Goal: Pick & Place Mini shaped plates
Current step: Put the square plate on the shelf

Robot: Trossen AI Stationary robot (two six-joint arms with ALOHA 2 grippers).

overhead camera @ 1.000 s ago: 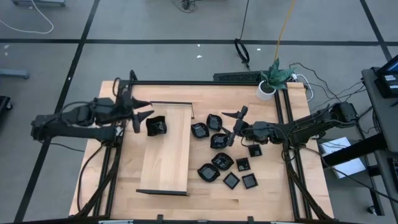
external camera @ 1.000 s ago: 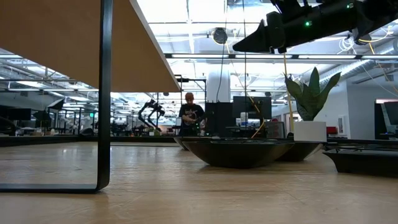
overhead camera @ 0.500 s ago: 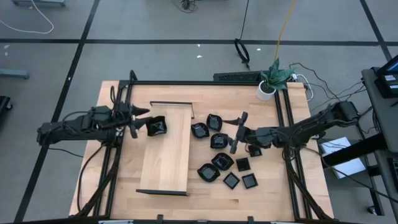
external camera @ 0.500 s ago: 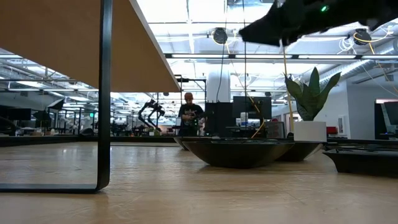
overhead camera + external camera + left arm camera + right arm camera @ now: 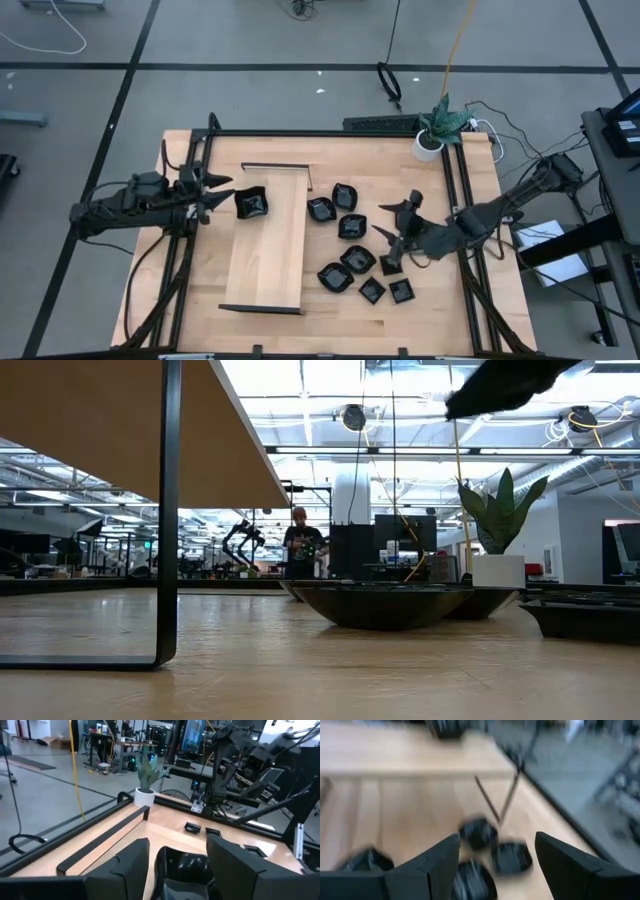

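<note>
Several mini shaped plates, small glossy black dishes, lie on the table right of the board, among them one (image 5: pixel 322 209) and another (image 5: pixel 358 259). One more plate (image 5: pixel 250 202) sits on the pale wooden board's far left corner. My left gripper (image 5: pixel 218 195) stands open just left of that plate (image 5: pixel 185 867), which shows close ahead between the fingers; I see no touch. My right gripper (image 5: pixel 398 222) hangs open above the right side of the cluster, with blurred plates (image 5: pixel 477 832) below it.
The long wooden board (image 5: pixel 265 240) stands raised on black legs (image 5: pixel 168 510). Black frame rails (image 5: pixel 330 133) border the table. A potted plant (image 5: pixel 440 125) stands at the far right corner. A person (image 5: pixel 300 545) stands far off in the room.
My right gripper has swung from over the cluster's middle toward the table's near right, turning as it went, and stays open. My left gripper has sunk and drawn back a little toward the table's left edge. The plate on the board has stayed put.
</note>
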